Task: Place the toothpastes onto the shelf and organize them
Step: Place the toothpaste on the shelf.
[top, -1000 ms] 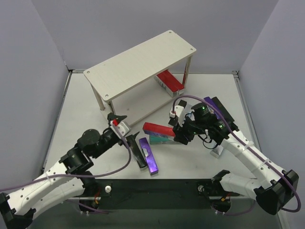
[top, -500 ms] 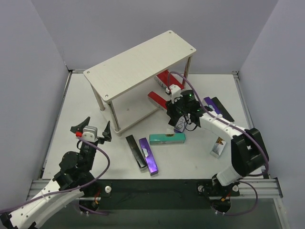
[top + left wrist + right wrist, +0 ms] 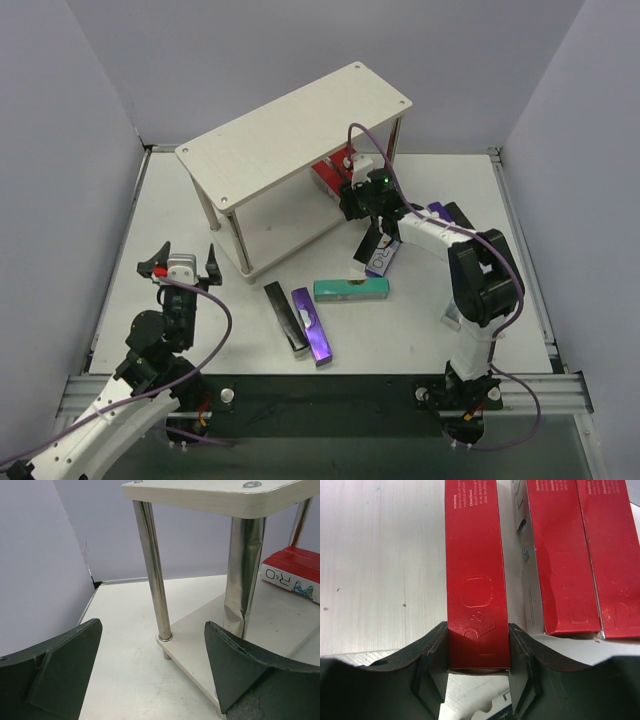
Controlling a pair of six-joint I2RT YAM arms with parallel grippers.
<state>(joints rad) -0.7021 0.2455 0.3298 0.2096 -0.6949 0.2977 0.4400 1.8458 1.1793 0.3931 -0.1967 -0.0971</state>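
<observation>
Where the right arm reaches in under the top board (image 3: 290,130) of the shelf (image 3: 232,215), the right pincer (image 3: 477,635) is clamped on the near end of a red carton (image 3: 476,570), one finger pressed against each long side. That carton lies flat on the pale lower board (image 3: 380,555), running lengthwise away from the pincer. Just to its right, two more red cartons (image 3: 560,555) lie side by side in the same direction, touching each other, with a narrow gap between them and the held one. The left pincer (image 3: 182,262) stands wide open with nothing between its fingers, raised over the left part of the white bench (image 3: 180,220) and facing the shelf's metal legs from well apart. Out on the bench in front of the shelf, a teal carton (image 3: 350,290) lies crosswise. A purple carton (image 3: 312,327) and a black carton (image 3: 283,317) lie side by side just left of it. Another carton with a white printed face (image 3: 380,258) rests beside the right arm.
</observation>
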